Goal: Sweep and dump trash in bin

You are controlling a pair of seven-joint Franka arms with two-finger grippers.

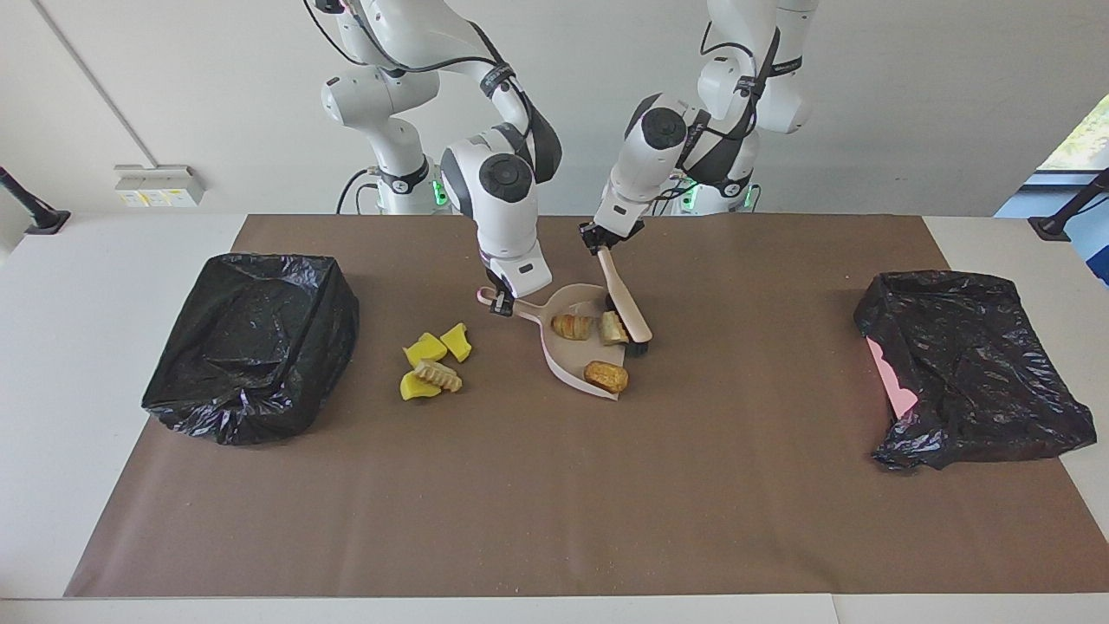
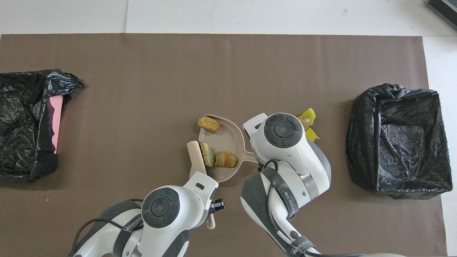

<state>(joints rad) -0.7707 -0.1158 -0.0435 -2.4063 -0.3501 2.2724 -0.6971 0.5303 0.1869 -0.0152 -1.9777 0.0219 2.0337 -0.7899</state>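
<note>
My right gripper (image 1: 498, 302) is shut on the handle of the pale pink dustpan (image 1: 567, 355), which rests on the brown mat. In the pan lie a croissant-like lump (image 1: 572, 327) and a pale bread piece (image 1: 613, 328). A golden-brown lump (image 1: 606, 376) sits at the pan's lip. My left gripper (image 1: 600, 245) is shut on the brush (image 1: 627, 305), whose bristles stand against the pale piece at the pan's open side. Yellow chunks (image 1: 437, 347) and a ridged beige piece (image 1: 437, 374) lie on the mat between the pan and the black-lined bin (image 1: 251, 342). From overhead, the brush (image 2: 196, 155) and the dustpan (image 2: 228, 139) show.
A crumpled black bag (image 1: 970, 373) with a pink sheet (image 1: 892, 381) showing lies toward the left arm's end of the table. The brown mat (image 1: 554, 503) covers most of the white table. The right arm hides most of the yellow chunks (image 2: 309, 115) from overhead.
</note>
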